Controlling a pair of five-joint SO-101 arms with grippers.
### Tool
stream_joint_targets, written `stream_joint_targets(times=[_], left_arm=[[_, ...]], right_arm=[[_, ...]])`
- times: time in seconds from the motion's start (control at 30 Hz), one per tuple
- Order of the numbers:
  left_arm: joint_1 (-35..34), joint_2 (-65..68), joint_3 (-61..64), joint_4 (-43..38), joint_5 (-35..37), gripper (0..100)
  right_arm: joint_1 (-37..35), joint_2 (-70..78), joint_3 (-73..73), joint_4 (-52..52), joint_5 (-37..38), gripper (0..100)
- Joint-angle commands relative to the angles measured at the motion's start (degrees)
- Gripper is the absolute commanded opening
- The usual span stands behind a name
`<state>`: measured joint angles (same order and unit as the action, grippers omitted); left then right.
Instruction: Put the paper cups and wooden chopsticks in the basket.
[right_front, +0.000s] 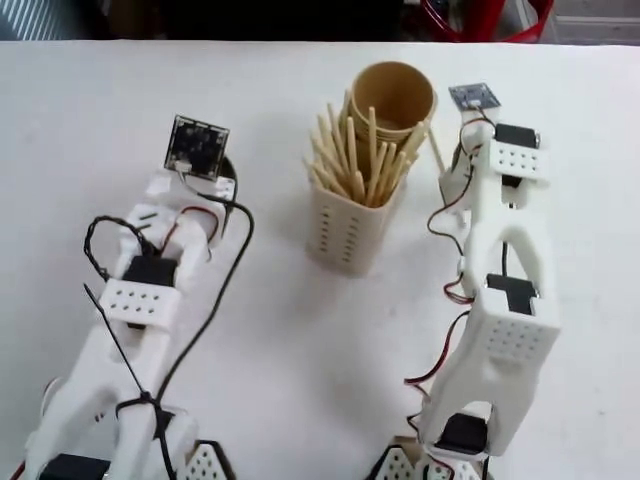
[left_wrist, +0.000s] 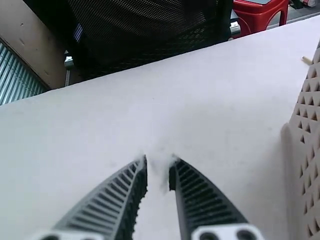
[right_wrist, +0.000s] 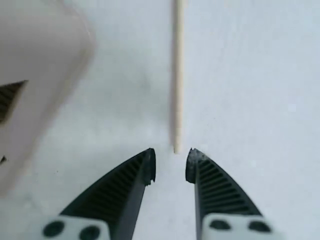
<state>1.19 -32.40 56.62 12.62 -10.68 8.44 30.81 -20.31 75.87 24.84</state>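
The basket (right_front: 350, 235) stood mid-table, stuffed with chopsticks (right_front: 350, 160) and stacked paper cups (right_front: 392, 95). One loose chopstick (right_wrist: 177, 75) lay on the table (right_front: 280, 340) at the basket's two o'clock, partly hidden from above by the right arm (right_front: 505, 290). The right gripper (right_wrist: 171, 161) sat at its end, jaws slightly apart, empty. The left gripper (left_wrist: 158, 172), jaws narrowly apart, hovered at the basket's ten o'clock.

A white table (right_front: 290, 340) fills the scene. Beyond the table's far edge stand a black mesh chair (left_wrist: 145, 30), a red stool (left_wrist: 260, 12) and a wooden panel (left_wrist: 27, 40).
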Motion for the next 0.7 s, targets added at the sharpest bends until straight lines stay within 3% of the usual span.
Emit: stream_joint_targets(times=[0.0, 0.17, 0.53, 0.67], left_arm=[[-0.3, -1.9, -0.2, -1.2, 0.1, 9], [-0.1, -1.9, -0.2, -1.2, 0.1, 9], [0.0, -1.9, -0.2, -1.1, 0.1, 9], [0.0, -1.9, -0.2, -1.1, 0.1, 9]], right_arm=[[0.5, -0.3, -4.7, 0.4, 0.9, 11.6], [0.3, 3.4, -5.2, -0.7, 4.8, 11.6], [0.0, 10.9, -5.2, -4.4, 5.2, 11.1], [2.1, 11.9, -5.2, -4.2, 5.0, 1.1]])
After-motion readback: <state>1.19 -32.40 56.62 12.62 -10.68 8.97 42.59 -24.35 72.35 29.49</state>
